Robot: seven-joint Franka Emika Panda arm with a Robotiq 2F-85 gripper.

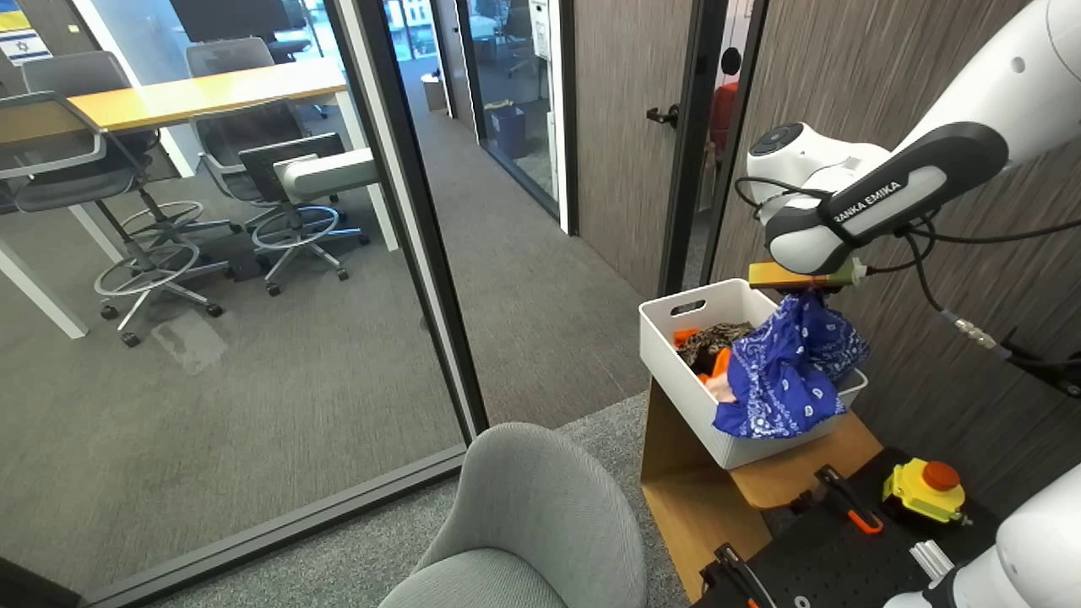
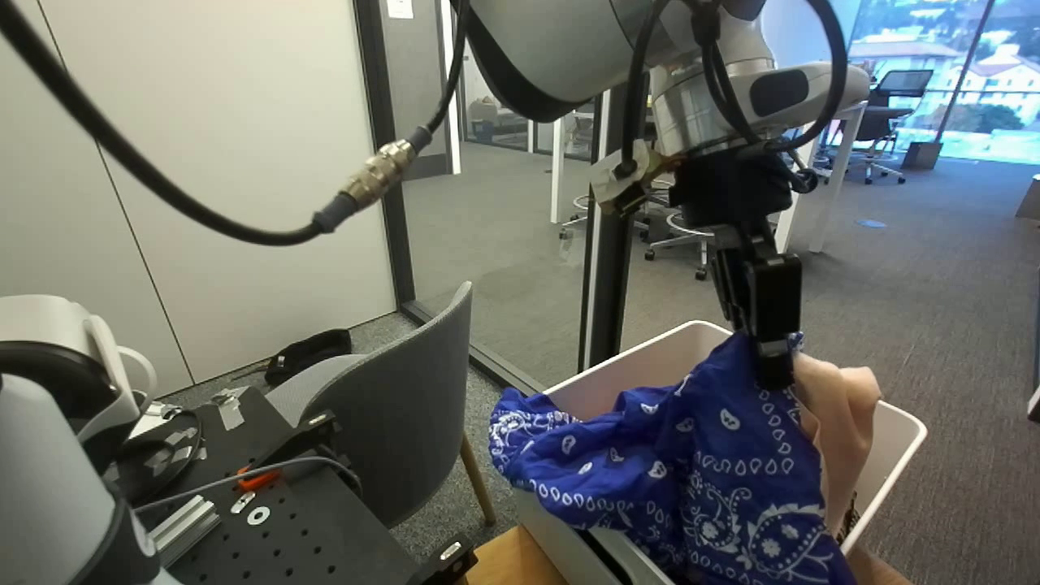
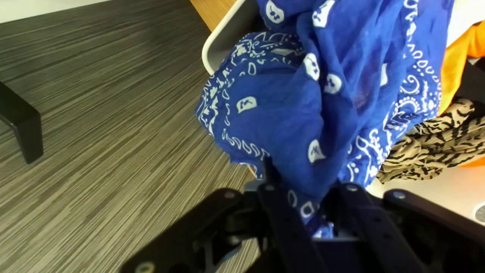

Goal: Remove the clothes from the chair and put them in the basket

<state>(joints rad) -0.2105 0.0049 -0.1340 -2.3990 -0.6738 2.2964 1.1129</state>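
One blue bandana [image 1: 781,380], held draped over the basket [image 1: 676,382].
The end effector [image 3: 305,185] pinches its bunched top, though blur in the wrist view hides how much fabric is caught; the bandana hangs below, part inside, part outside, so letting go probably wants a shift inward first.
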